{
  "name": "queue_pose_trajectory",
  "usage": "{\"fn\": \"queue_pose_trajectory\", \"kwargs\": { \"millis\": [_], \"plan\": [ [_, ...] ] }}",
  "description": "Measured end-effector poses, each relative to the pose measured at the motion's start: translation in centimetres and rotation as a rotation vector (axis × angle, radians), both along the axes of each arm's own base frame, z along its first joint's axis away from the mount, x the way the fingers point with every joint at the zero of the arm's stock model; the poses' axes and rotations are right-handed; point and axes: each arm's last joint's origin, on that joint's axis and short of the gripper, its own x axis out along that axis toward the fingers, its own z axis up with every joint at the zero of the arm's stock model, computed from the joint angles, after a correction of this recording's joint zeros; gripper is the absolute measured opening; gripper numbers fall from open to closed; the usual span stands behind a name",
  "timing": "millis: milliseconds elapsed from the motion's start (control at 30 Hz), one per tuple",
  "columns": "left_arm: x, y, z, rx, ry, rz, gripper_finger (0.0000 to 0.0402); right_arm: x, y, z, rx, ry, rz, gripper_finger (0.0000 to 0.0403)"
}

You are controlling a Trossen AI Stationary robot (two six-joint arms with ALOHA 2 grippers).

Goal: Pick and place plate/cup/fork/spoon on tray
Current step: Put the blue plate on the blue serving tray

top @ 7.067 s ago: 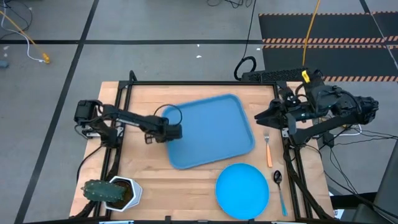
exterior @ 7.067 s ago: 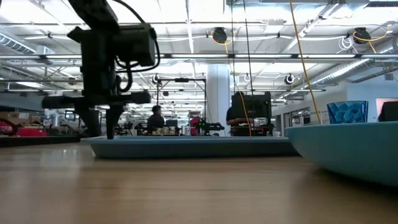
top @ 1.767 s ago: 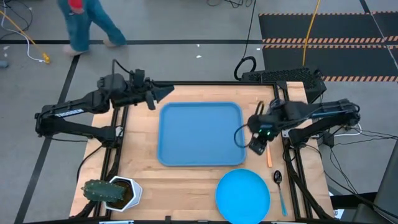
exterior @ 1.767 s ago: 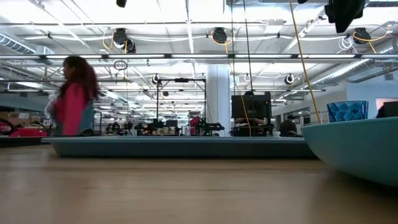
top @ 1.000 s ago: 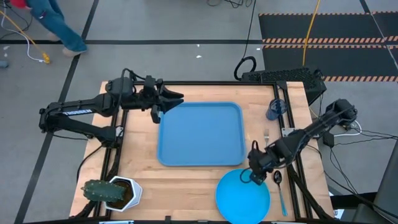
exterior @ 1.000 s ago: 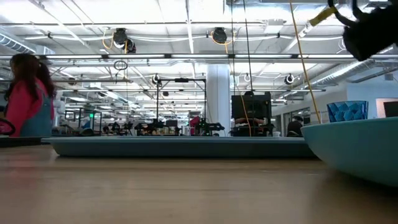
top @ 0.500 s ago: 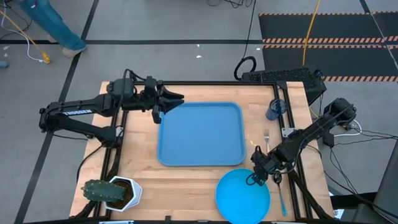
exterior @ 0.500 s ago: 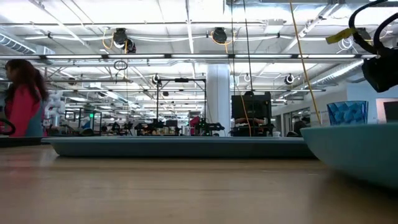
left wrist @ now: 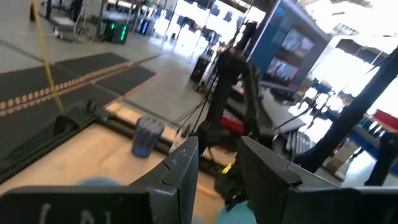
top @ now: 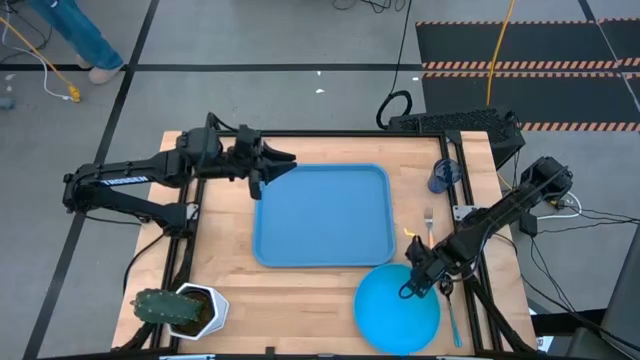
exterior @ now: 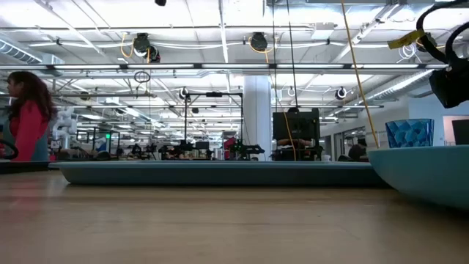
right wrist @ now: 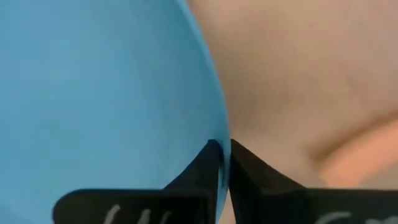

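the right gripper (top: 409, 288) is down at the plate (top: 397, 310), at about the plate's one o'clock edge, and in the right wrist view its two fingers (right wrist: 211, 163) are pressed nearly together with the thin blue rim between them — it looks pinched on the rim, though how firmly i cannot tell. the plate lies on the table (top: 300, 290) at roughly five o'clock from the tray (top: 322, 215), just beside the tray's near right corner but not on it.

the fork (top: 431, 235) lies at about three o'clock from the tray, near its right rim, its handle partly hidden under the right arm. the spoon (top: 452, 315) is just at the plate's three o'clock side. the cup (top: 442, 175) stands at about two o'clock from the tray, near the table's far right corner. all three are off the tray.

the left gripper (top: 272, 168) hangs above the tray's eleven o'clock corner, fingers spread apart in its wrist view, waiting.

to do this step well, i judge the grip should be kept snug on that thin rim — a flat plate held by one edge will want to droop and swing. lift only enough for the low edge to pass the tray's raised rim, carry it toward eleven o'clock, and set it flat well inside, leaving room for the cup, fork and spoon. mind the spoon and fork close by as the plate comes up.
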Motion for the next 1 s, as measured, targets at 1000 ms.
{"fn": "queue_pose_trajectory", "kwargs": {
  "millis": [1000],
  "plan": [
    [2.2,0.7,-1.3,-0.043,0.022,0.132,0.012,6.5,-8.1,8.9,-0.101,-0.389,-0.61,0.0]
  ]
}}
